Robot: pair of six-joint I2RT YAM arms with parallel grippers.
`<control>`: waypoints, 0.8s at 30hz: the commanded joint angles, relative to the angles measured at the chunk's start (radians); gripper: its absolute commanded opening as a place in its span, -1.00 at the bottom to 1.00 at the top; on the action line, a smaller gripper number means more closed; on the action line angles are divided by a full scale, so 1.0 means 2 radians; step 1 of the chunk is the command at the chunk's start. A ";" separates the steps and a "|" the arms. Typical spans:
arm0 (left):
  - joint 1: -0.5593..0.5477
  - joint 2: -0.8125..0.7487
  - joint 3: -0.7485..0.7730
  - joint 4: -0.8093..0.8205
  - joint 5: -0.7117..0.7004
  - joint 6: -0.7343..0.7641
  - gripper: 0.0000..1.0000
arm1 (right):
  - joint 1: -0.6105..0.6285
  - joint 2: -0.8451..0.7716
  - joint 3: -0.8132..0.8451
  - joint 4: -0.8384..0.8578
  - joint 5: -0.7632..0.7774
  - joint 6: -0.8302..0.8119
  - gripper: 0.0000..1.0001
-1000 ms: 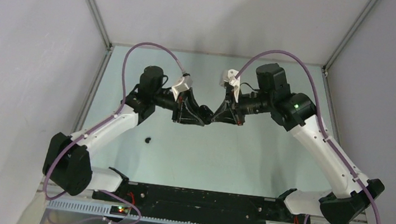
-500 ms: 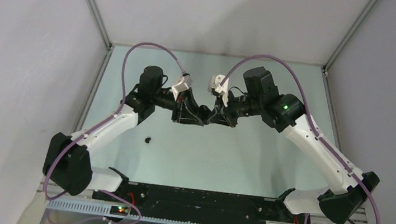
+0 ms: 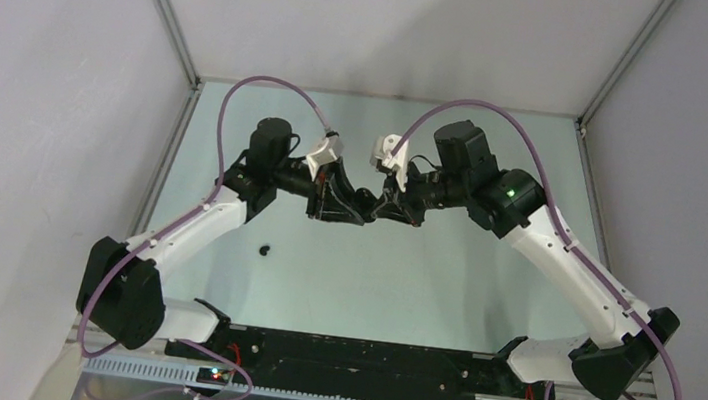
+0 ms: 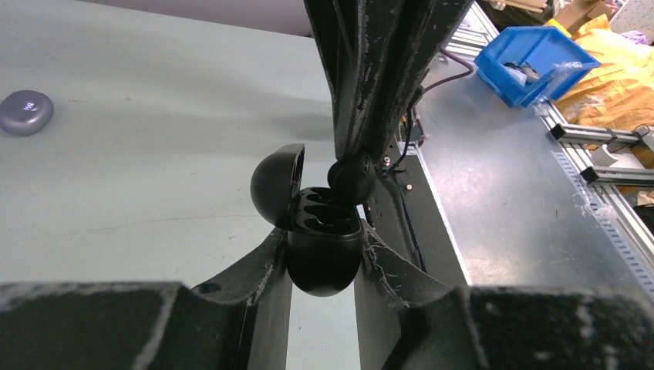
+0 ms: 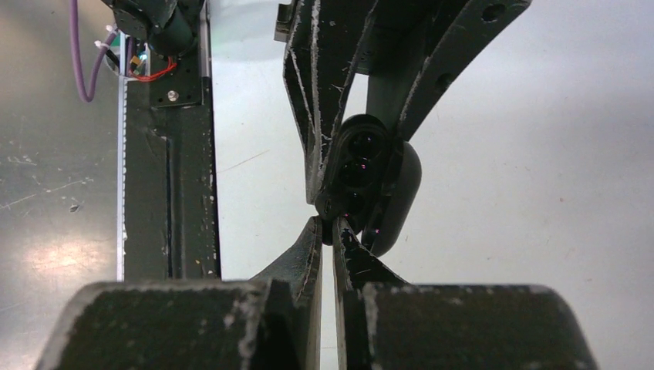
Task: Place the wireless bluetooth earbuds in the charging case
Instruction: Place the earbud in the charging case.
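From above, the two arms meet over the middle of the table. The left gripper and right gripper stand tip to tip, but what lies between them is too small to make out here. A dark speck lies alone on the table well to the left, near the left forearm; it is probably a loose earbud waiting its turn.

In the left wrist view, the left gripper is clenched around the lower half of the black charging case. It holds the case off the table with the lid swung open to the left, so that the wells face the other arm. The right gripper comes down from above, pinching a glossy black earbud that touches the rim of the near well. The bud looks about to be seated, not yet pushed home. A lilac pebble, perhaps a second case, sits far off on the table; it bears a small mark, too small to read. A blue bin stands beyond the table's edge, with no label visible.

In the right wrist view, the right fingers are nearly closed just under the case's open wells. The bud there is mostly hidden. No writing shows.
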 commanded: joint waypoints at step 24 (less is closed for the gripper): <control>0.002 -0.014 0.016 -0.025 0.014 0.038 -1.00 | 0.024 0.016 -0.012 0.012 0.030 -0.010 -0.91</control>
